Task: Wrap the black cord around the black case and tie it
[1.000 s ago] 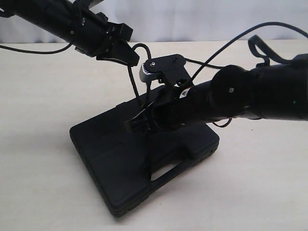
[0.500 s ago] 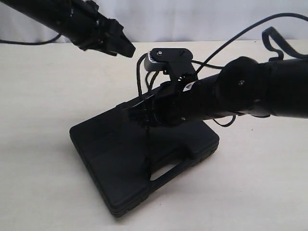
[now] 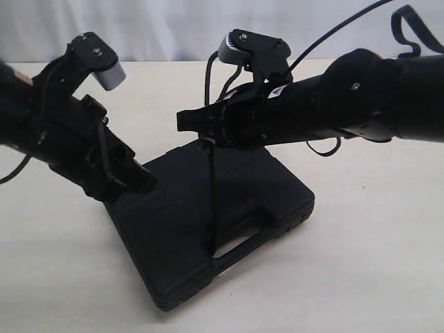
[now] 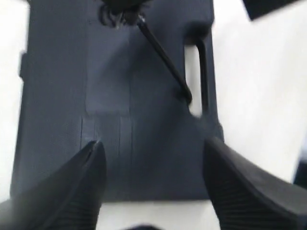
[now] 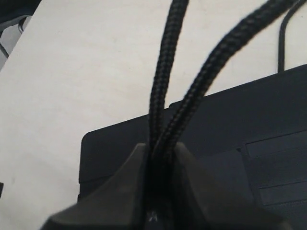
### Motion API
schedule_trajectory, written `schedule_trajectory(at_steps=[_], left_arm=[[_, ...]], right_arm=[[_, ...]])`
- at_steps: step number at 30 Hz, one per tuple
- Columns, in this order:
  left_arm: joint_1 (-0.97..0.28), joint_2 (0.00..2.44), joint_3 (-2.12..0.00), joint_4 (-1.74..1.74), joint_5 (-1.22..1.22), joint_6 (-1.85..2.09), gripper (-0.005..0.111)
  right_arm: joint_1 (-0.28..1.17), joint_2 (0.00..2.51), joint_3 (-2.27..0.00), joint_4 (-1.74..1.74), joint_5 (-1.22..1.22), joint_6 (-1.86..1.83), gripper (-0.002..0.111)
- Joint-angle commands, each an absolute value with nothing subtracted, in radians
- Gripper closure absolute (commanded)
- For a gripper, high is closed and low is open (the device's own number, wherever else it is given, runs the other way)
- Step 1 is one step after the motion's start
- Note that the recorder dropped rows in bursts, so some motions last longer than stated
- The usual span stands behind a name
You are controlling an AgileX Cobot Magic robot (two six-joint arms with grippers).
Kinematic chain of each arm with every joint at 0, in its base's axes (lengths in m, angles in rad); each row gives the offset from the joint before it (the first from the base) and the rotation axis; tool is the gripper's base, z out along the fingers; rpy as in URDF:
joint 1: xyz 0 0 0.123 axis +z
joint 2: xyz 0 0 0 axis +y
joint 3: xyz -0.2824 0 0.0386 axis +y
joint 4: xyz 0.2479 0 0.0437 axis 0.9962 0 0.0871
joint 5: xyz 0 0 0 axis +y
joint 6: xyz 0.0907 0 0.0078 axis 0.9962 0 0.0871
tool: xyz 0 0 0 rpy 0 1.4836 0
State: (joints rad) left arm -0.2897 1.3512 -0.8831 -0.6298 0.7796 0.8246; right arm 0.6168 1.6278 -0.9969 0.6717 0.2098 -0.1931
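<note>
The black case (image 3: 173, 236) lies flat on the table, handle cut-out (image 3: 239, 241) toward the front. My right gripper (image 3: 201, 132) hovers above the lid, shut on two strands of the black cord (image 5: 165, 91). One strand of the cord (image 3: 211, 194) drops taut and straight from it to the lid beside the cut-out. My left gripper (image 3: 139, 180) hangs well above the case's left edge; in its wrist view it (image 4: 153, 160) stands open with nothing between the fingers, above the case (image 4: 110, 96), with the cord (image 4: 163, 55) slanting to the cut-out.
The beige table (image 3: 374, 263) stretches around the case, with a white backdrop behind. Smooth robot cables (image 3: 326, 38) arc over and behind the right arm. The left arm's wrist camera (image 3: 104, 66) stands above the left gripper.
The left arm has swung forward from behind the case to above its left edge, gripper empty. The right gripper has risen with the cord, drawing the strand straight.
</note>
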Motion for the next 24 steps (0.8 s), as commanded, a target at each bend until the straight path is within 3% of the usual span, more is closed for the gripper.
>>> schedule_trajectory(at_steps=[1, 6, 12, 19, 24], left_arm=[[-0.383, 1.248, -0.67, -0.937, 0.36, 1.03, 0.05], [-0.589, 1.28, -0.542, -1.354, 0.0, 1.444, 0.05], [-0.681, 1.43, -0.604, -1.348, -0.175, 1.32, 0.05], [-0.687, 1.544, -0.678, -1.101, -0.242, 0.931, 0.05], [-0.687, 1.548, -0.659, -0.621, -0.313, 0.393, 0.05]], right_arm=[[0.562, 1.618, -1.009, 0.672, 0.211, -0.187, 0.104], [0.545, 1.618, -1.009, 0.672, 0.219, -0.187, 0.104], [0.545, 1.618, -1.011, 0.672, 0.21, -0.187, 0.104], [0.545, 1.618, -1.01, 0.672, 0.213, -0.187, 0.104], [0.545, 1.618, -1.01, 0.672, 0.215, -0.187, 0.104]])
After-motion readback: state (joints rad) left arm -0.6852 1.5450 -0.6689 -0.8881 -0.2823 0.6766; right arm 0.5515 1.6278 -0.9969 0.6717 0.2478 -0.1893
